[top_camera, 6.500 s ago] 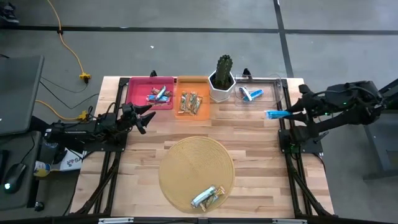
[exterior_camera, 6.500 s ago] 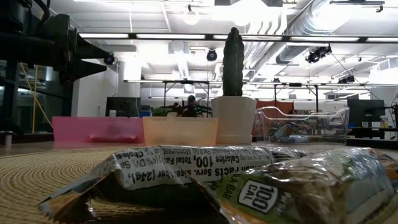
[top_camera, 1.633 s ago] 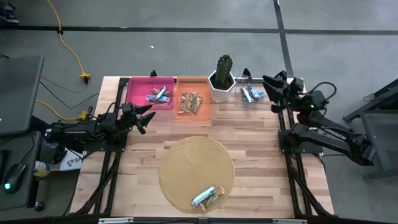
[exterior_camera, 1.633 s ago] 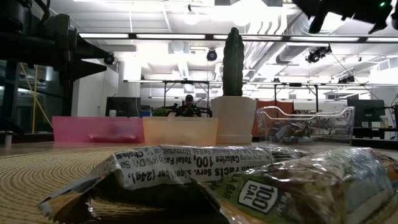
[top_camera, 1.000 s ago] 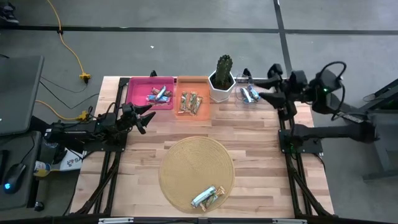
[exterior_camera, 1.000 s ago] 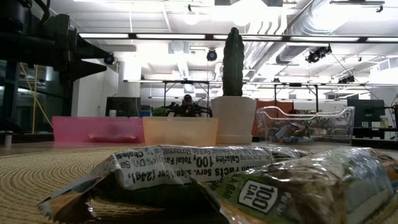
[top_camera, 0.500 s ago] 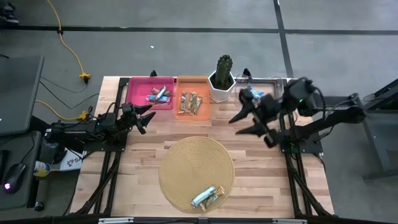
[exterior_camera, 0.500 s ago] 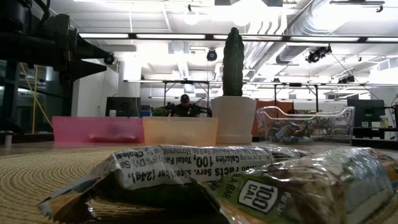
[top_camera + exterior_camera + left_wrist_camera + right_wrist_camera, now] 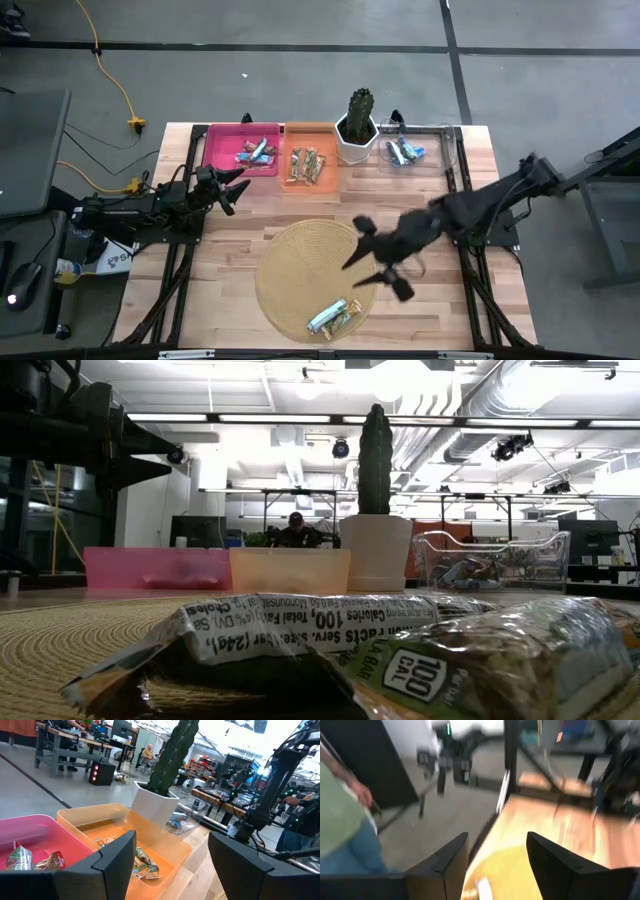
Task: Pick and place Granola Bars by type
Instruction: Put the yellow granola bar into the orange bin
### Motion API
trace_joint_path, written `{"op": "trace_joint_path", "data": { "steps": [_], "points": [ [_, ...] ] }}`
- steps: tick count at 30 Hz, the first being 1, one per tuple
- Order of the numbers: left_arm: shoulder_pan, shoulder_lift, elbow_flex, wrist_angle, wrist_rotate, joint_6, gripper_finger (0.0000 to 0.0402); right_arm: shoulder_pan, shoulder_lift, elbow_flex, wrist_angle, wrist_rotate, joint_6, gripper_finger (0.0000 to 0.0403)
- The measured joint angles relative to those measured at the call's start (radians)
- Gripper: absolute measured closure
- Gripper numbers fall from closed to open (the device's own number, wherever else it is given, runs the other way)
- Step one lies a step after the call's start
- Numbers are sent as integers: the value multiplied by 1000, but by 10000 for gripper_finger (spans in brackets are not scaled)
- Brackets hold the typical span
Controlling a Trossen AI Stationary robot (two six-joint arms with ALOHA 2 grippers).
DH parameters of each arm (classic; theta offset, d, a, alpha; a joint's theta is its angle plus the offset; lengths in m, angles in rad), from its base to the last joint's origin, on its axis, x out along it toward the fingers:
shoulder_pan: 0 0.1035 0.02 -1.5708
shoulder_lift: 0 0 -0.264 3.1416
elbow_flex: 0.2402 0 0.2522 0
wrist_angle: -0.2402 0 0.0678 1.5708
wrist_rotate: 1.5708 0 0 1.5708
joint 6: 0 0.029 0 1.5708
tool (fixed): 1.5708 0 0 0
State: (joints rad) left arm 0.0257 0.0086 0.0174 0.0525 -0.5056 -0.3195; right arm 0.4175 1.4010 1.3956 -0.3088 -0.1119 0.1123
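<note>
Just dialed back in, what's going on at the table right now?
The right end effector is open and empty over the round woven mat, heading toward the last granola bars near the mat's front edge. Other bars already sit in the pink tray, orange tray and clear bin. The left end effector waits open beside the pink tray.

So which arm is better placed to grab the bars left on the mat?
Right. Its open gripper hangs over the mat, close to the bars. The left gripper waits, open, at the table's left edge by the pink bin.
</note>
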Motion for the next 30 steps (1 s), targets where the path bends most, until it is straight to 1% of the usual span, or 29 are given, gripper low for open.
{"op": "trace_joint_path", "data": {
  "steps": [8, 16, 19, 22, 30],
  "points": [
    [0, 0, 0, 0, 0, 0, 156, 121, 175, 0, -95, 79, 28, 217],
    [0, 0, 0, 0, 0, 0, 156, 206, 364, 0, -139, 79, 46, 217],
    [0, 0, 0, 0, 0, 0, 156, 224, 418, 0, -144, 80, 45, 217],
    [0, 0, 0, 0, 0, 0, 156, 234, 459, 0, -160, 106, 48, 218],
    [0, 0, 0, 0, 0, 0, 156, 224, 510, -2, -234, 163, 106, 217]
  ]
}}
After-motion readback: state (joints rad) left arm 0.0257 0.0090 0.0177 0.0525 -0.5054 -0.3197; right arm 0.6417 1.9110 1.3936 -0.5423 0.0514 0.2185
